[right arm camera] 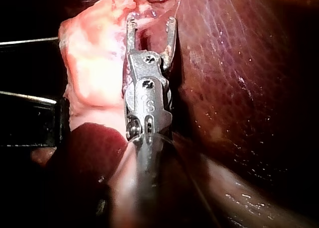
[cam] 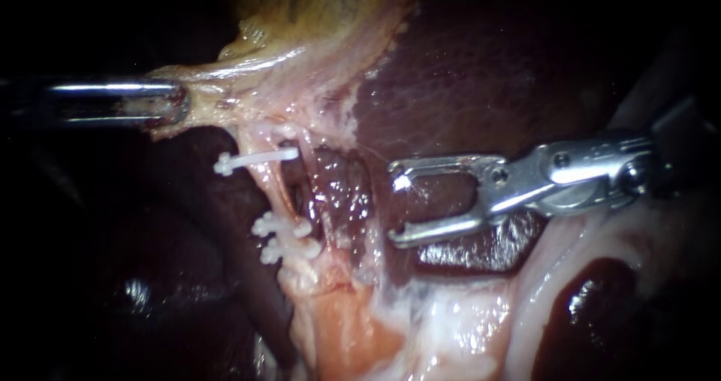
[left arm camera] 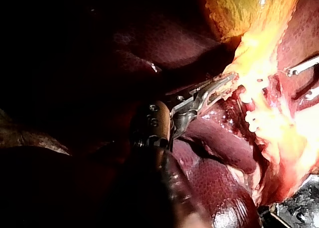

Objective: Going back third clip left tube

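The left tube [cam: 272, 193] runs down from the pale gallbladder neck [cam: 248, 99]. It carries three white clips: one high up [cam: 251, 159] and two close together lower down [cam: 279, 227] [cam: 289, 250]. My right instrument [cam: 396, 204] comes in from the right; its jaws stand open and empty over dark liver, to the right of the tubes. Its open jaws [right arm camera: 150, 26] also show in the right wrist view. My left instrument [cam: 176, 104] enters from the left, shut on the gallbladder neck tissue [left arm camera: 234, 83], holding it taut.
Dark liver [cam: 488, 73] fills the upper right. The yellowish gallbladder [cam: 315, 5] lies at the top. Pale fatty tissue [cam: 420, 321] spreads below the tubes. A second thin tube [cam: 315, 201] runs just right of the clipped one.
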Controlling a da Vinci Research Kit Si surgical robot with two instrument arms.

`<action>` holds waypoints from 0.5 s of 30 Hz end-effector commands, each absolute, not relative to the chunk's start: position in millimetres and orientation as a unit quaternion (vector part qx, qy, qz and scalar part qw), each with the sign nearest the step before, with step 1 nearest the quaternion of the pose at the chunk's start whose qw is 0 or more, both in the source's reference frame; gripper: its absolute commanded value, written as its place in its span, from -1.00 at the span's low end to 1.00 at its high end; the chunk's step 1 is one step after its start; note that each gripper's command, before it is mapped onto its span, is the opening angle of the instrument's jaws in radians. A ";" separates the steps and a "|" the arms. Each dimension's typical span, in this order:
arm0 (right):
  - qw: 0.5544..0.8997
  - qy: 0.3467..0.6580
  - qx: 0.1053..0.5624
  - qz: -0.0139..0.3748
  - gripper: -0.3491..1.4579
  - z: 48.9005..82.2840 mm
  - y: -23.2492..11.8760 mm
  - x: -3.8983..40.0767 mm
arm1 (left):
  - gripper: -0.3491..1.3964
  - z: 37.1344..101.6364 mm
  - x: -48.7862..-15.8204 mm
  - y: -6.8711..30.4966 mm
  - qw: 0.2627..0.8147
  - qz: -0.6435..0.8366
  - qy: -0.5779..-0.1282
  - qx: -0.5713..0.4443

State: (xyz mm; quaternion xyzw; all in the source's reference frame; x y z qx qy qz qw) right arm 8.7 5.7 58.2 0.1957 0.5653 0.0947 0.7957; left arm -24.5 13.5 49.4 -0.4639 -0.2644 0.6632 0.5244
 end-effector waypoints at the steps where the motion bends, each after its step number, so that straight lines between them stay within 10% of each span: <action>1: 0.796 0.566 0.195 0.092 -0.06 58.1 5.8 8.5 | -1.00 49.4 -24.5 13.6 0.525 0.663 -0.264 -0.464; 15: 0.796 0.568 0.192 0.083 -0.06 57.6 6.0 7.1 | -1.00 51.1 -27.3 13.5 0.528 0.663 -0.257 -0.465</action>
